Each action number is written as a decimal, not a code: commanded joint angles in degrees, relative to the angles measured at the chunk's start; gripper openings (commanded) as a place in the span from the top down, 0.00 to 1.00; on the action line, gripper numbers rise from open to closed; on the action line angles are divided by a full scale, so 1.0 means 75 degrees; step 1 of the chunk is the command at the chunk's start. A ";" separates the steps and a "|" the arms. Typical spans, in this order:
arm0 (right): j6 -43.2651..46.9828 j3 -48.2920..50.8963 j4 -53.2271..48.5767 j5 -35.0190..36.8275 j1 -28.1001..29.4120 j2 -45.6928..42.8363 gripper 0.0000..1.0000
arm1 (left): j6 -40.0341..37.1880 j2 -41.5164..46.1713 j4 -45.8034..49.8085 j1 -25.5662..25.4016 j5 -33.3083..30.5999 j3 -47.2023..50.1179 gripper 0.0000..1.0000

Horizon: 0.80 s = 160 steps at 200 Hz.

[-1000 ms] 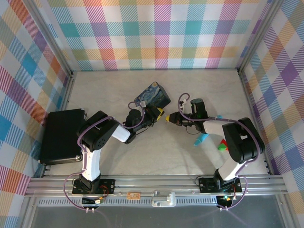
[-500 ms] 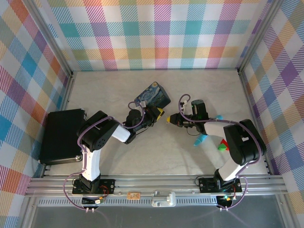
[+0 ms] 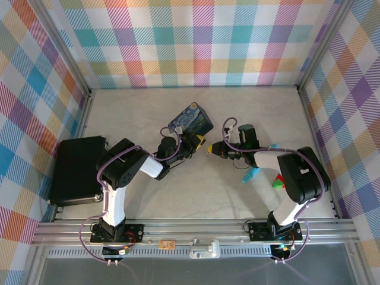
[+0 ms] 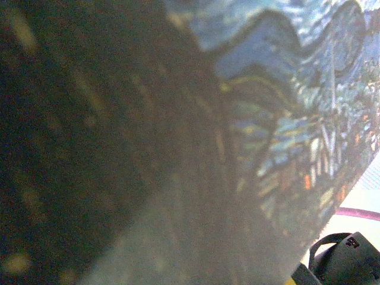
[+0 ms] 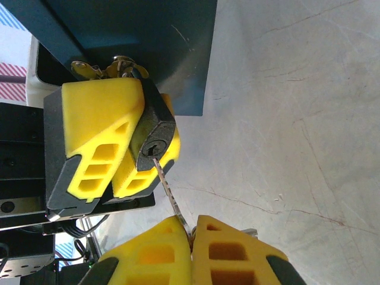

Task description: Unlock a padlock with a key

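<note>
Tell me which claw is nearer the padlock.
Left. The left claw is clamped on the padlock; the right claw sits just off it, holding the key with its tip at the keyhole.

Walled on three sides by pastel plaid panels (image 3: 202, 41); floored with a pale, faintly veined tabletop (image 3: 136, 107); framed by aluminium posts (image 3: 64, 47) at the back corners and a slotted rail (image 3: 196, 227) along the near edge; lit brightly and evenly.
</note>
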<state>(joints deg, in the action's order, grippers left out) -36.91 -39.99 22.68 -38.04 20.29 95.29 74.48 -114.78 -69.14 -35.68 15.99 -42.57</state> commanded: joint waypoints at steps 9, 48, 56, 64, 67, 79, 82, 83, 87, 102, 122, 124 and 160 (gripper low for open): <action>-0.0047 -0.0220 0.0275 -0.0169 0.0067 0.0112 1.00 | 0.0110 0.0155 -0.0003 -0.0005 0.0153 -0.0110 1.00; -0.0062 -0.0365 0.0312 -0.0198 0.0083 0.0209 1.00 | 0.0124 0.0142 0.0020 -0.0041 0.0153 -0.0131 1.00; -0.0072 -0.0393 0.0326 -0.0198 0.0094 0.0249 1.00 | 0.0123 0.0139 0.0019 -0.0047 0.0153 -0.0147 1.00; -0.0083 -0.0421 0.0344 -0.0199 0.0095 0.0272 1.00 | 0.0123 0.0137 0.0017 -0.0065 0.0153 -0.0159 1.00; -0.0093 -0.0431 0.0346 -0.0201 0.0096 0.0296 1.00 | 0.0124 0.0140 0.0014 -0.0068 0.0148 -0.0151 1.00; -0.0084 -0.0469 0.0351 -0.0197 0.0118 0.0349 1.00 | 0.0140 0.0122 -0.0008 -0.0071 0.0142 -0.0156 1.00; -0.0085 -0.0484 0.0360 -0.0201 0.0117 0.0359 1.00 | 0.0147 0.0120 -0.0004 -0.0071 0.0152 -0.0154 1.00; -0.0090 -0.0482 0.0362 -0.0201 0.0112 0.0366 1.00 | 0.0147 0.0124 -0.0004 -0.0071 0.0153 -0.0157 1.00; -0.0095 -0.0482 0.0367 -0.0206 0.0119 0.0382 1.00 | 0.0153 0.0117 -0.0015 -0.0071 0.0145 -0.0153 1.00; -0.0114 -0.0484 0.0375 -0.0204 0.0141 0.0419 1.00 | 0.0165 0.0122 -0.0026 -0.0071 0.0133 -0.0150 1.00; -0.0116 -0.0417 0.0396 -0.0211 0.0153 0.0394 1.00 | 0.0159 0.0137 -0.0027 -0.0072 0.0130 -0.0149 1.00; -0.0118 -0.0412 0.0404 -0.0207 0.0153 0.0396 1.00 | 0.0157 0.0131 -0.0027 -0.0071 0.0136 -0.0152 1.00; -0.0109 -0.0356 0.0404 -0.0282 0.0166 0.0184 1.00 | 0.0160 0.0098 -0.0015 -0.0071 0.0115 -0.0161 1.00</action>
<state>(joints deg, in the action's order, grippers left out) -37.32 -41.80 23.62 -38.52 20.73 97.80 74.30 -114.78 -68.58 -35.83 15.35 -42.87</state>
